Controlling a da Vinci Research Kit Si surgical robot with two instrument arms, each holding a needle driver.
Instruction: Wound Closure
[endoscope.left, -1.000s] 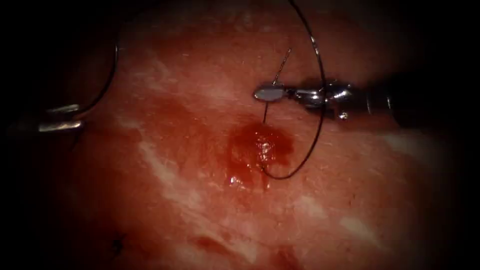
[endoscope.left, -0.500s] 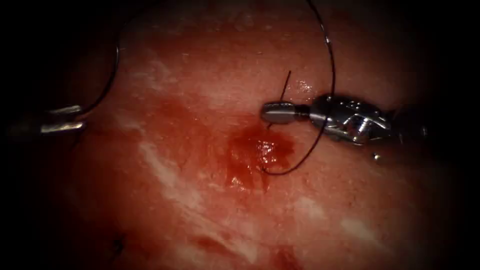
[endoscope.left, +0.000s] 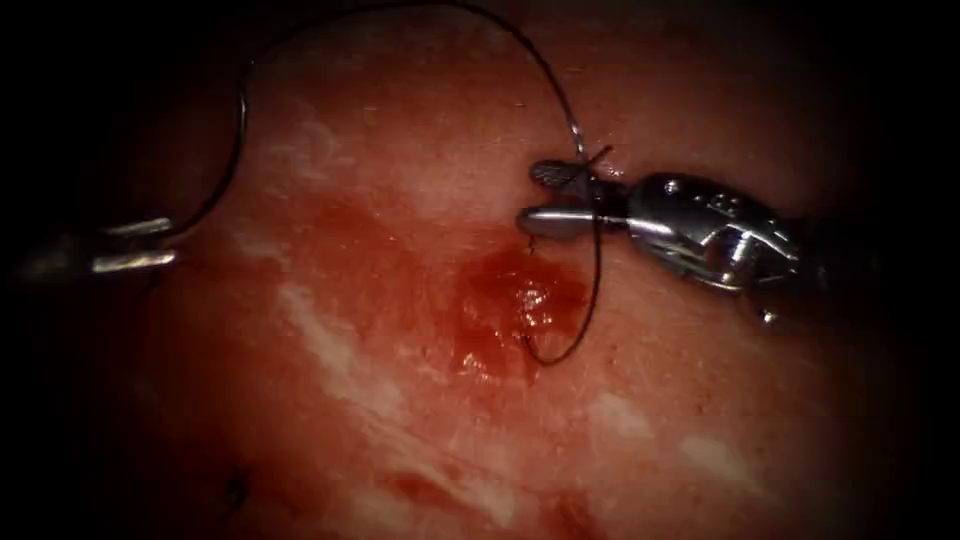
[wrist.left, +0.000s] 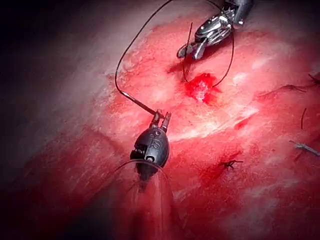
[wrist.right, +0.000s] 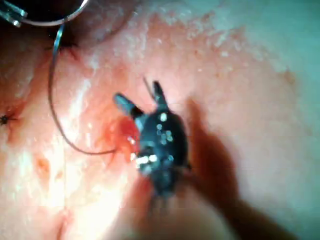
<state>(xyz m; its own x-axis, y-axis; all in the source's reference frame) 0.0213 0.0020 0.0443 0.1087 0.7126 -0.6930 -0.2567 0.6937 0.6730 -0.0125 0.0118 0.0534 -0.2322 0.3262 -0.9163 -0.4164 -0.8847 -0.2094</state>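
My left tool (endoscope.left: 170, 242) sits at the far left of the tissue (endoscope.left: 330, 380), its jaws shut on the curved needle (endoscope.left: 215, 185) near one end. The needle is clear of the tissue, as the left wrist view also shows: left tool (wrist.left: 161, 117), needle (wrist.left: 137, 101). Dark thread (endoscope.left: 598, 270) arcs from the needle over the top, crosses my right tool (endoscope.left: 530, 197) and loops down into the cut at the pool of red fluid (endoscope.left: 510, 300). The right tool's jaws stand open just above the pool, also seen as right tool (wrist.left: 189, 53) and right tool (wrist.right: 137, 91). A short thread tail (endoscope.left: 600, 155) sticks up by their hinge.
An earlier stitch knot (wrist.left: 229, 163) lies on the tissue below the pool, with cut thread ends (wrist.left: 302, 146) off to one side. A dark knot (endoscope.left: 235, 490) sits at the lower left of the endoscope view.
The right tool's jaws, shut on the short thread tail before, have opened. The tool dropped slightly toward the pool. The long thread loop swung left across the tool. The left tool stayed put.
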